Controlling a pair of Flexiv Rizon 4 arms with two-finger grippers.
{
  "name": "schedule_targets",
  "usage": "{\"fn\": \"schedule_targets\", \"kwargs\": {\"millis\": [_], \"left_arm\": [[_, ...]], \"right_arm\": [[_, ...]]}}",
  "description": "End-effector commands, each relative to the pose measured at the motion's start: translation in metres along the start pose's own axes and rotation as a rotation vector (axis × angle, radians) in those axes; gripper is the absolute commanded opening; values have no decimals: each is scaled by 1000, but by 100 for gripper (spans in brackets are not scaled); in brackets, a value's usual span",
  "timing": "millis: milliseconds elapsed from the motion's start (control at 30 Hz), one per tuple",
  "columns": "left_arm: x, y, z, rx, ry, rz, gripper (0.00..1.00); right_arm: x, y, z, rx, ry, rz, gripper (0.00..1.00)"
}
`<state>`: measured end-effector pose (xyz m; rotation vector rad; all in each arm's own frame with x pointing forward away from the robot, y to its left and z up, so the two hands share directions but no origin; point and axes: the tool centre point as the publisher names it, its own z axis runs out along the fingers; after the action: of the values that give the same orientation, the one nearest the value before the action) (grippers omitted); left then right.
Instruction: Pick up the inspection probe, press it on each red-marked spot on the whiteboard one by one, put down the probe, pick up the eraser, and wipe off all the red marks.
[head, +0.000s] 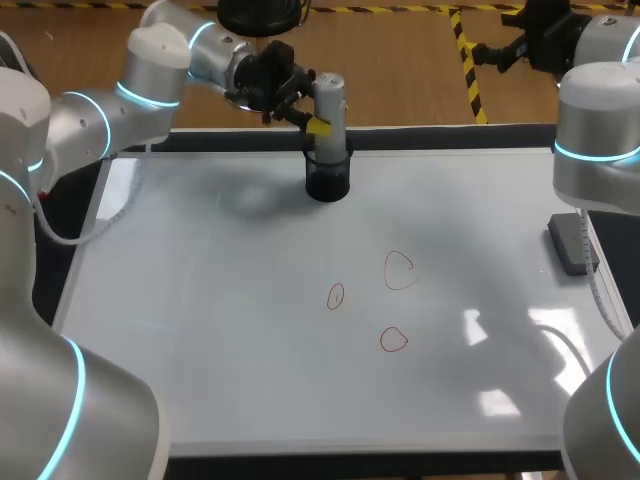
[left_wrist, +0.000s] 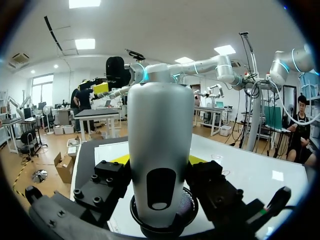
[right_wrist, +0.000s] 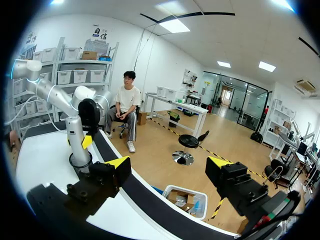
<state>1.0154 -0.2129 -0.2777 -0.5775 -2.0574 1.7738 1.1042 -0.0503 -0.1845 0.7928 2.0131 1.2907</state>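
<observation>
The silver inspection probe (head: 330, 105) stands upright in its black cup holder (head: 327, 180) at the far middle of the whiteboard (head: 200, 300). My left gripper (head: 318, 122) comes in from the left and is shut on the probe (left_wrist: 160, 135), one finger on each side just above the holder (left_wrist: 162, 229). Three red marks (head: 335, 296) (head: 400, 270) (head: 394, 340) lie in the board's middle. The grey eraser (head: 572, 243) lies at the board's right edge. My right gripper (right_wrist: 169, 162) hangs open and empty off the far right side, with the probe (right_wrist: 75, 135) well away from it.
A black strip (head: 450, 138) runs along the far edge of the whiteboard. My right arm (head: 598, 120) stands over the right edge above the eraser. My left arm (head: 90, 130) crosses the far left corner.
</observation>
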Motion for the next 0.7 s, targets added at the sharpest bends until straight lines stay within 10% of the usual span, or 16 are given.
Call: {"fn": "schedule_targets", "kwargs": {"millis": [33,700], "left_arm": [[4,-13,0,-31,1,24,0],[9,-57,5,-22,3,95,0]], "right_arm": [[0,0,0,0,0,0,100],[0,0,0,0,0,0,100]]}}
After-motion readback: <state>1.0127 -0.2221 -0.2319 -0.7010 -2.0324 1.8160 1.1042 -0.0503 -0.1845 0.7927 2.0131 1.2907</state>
